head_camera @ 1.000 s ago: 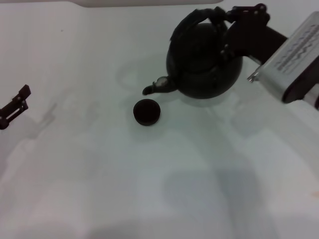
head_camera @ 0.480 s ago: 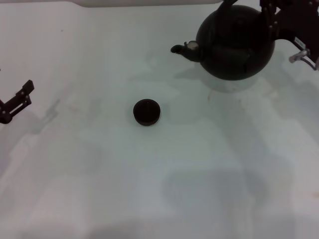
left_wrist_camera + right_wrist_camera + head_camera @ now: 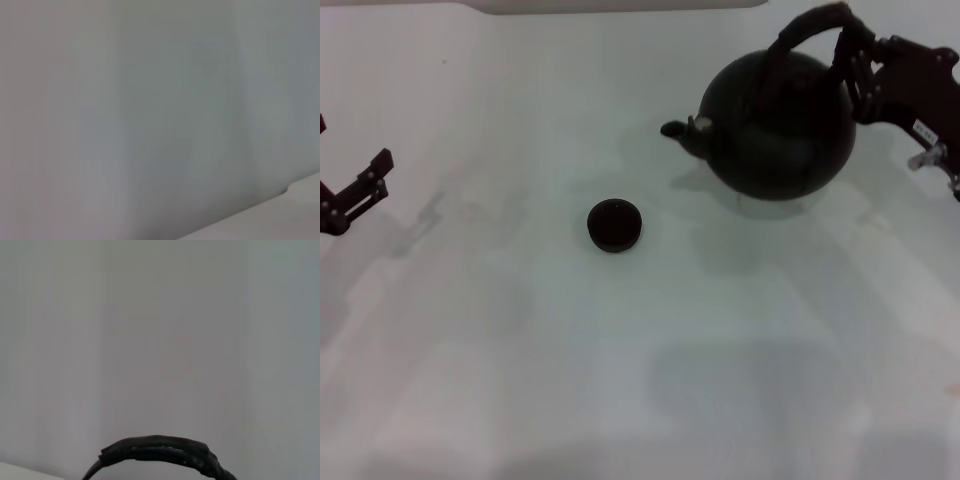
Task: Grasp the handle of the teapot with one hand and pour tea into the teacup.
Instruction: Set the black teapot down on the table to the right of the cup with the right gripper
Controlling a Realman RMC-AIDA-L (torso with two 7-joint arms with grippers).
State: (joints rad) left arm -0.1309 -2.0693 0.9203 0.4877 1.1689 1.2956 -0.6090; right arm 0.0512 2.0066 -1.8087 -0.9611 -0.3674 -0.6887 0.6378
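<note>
The matte-black teapot [image 3: 775, 130] stands upright at the back right, its spout [image 3: 678, 130] pointing left. My right gripper [image 3: 855, 58] comes in from the right edge and is shut on the right side of the arched handle [image 3: 798, 35]. The handle's arc also shows in the right wrist view [image 3: 160, 450]. I cannot tell whether the pot rests on the table or hangs just above it. The tiny dark teacup [image 3: 614, 224] stands alone near the middle, well to the left and in front of the spout. My left gripper [image 3: 358, 185] is parked open at the far left edge.
The white table [image 3: 620, 380] carries faint shadows and stains around the pot. A pale ledge [image 3: 620, 5] runs along the table's back edge. The left wrist view shows only bare white surface [image 3: 150, 125].
The teapot was tilted with its spout by the cup. My right gripper swung it upright and away to the back right, then brought it slightly lower. The cup has not moved.
</note>
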